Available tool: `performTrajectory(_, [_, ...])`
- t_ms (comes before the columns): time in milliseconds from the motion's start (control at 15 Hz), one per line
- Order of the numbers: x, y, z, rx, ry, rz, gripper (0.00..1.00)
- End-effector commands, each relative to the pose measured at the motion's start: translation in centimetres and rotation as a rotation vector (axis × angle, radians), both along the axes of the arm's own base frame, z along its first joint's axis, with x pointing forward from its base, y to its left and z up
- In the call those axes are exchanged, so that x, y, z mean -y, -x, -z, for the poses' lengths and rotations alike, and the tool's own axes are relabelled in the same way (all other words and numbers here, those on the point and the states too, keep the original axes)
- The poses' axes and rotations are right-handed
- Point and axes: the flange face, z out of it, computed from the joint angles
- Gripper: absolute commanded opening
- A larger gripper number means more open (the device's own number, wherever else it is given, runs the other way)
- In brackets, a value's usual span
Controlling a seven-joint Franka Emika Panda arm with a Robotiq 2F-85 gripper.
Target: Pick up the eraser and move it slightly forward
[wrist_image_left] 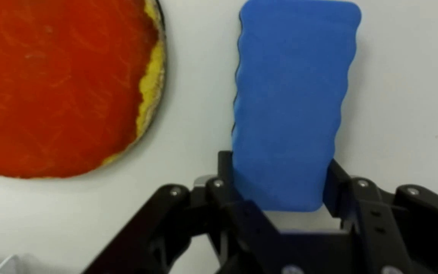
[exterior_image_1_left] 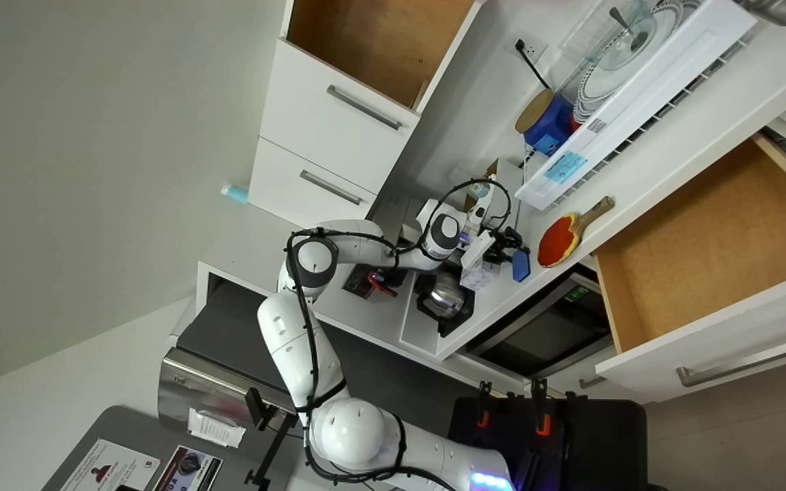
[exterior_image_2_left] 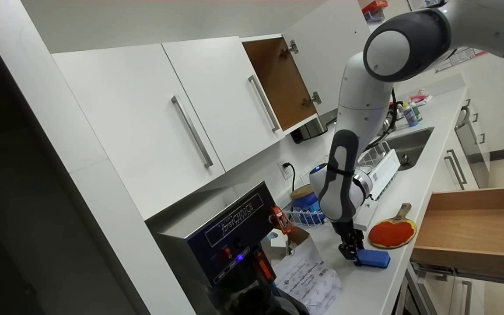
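Note:
The blue eraser [wrist_image_left: 291,102] is a rectangular block with wavy long sides. In the wrist view my gripper [wrist_image_left: 280,179] has one black finger against each long side near its lower end, shut on it. The rest of the eraser sticks out beyond the fingertips. In both exterior views the eraser [exterior_image_1_left: 520,265] [exterior_image_2_left: 373,258] is at the tips of the gripper [exterior_image_1_left: 505,249] [exterior_image_2_left: 353,251], by the white counter [exterior_image_2_left: 357,291]. I cannot tell whether it touches the counter or is slightly above it.
A red and yellow round paddle [wrist_image_left: 59,87] with a wooden handle lies beside the eraser. A white dish rack [exterior_image_2_left: 379,175], a blue tub [exterior_image_2_left: 306,205], a paper-covered box [exterior_image_2_left: 309,280] and a coffee machine [exterior_image_2_left: 230,236] stand around. A drawer [exterior_image_2_left: 475,223] is open below the counter.

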Motion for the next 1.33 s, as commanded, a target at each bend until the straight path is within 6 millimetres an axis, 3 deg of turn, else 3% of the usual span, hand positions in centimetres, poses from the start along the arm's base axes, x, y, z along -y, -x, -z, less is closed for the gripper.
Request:
performTrajectory(0, [-0.4, -0.4, -0.9, -0.014, 0.001, 0.014, 0.31])
performTrajectory(267, [0.6, -1.5, -4.2, 0.007, -0.084, 0.164, 0.31])
performTrajectory(667, [2.7, -5.4, -7.8, 0.039, -0.213, 0.481, 0.31])
performTrajectory(933, [2.1, -7.4, -8.1, 0.071, -0.243, 0.704, 0.31])
performTrajectory(1267, [1.2, -8.4, -6.3, 0.070, -0.205, 0.936, 0.31])
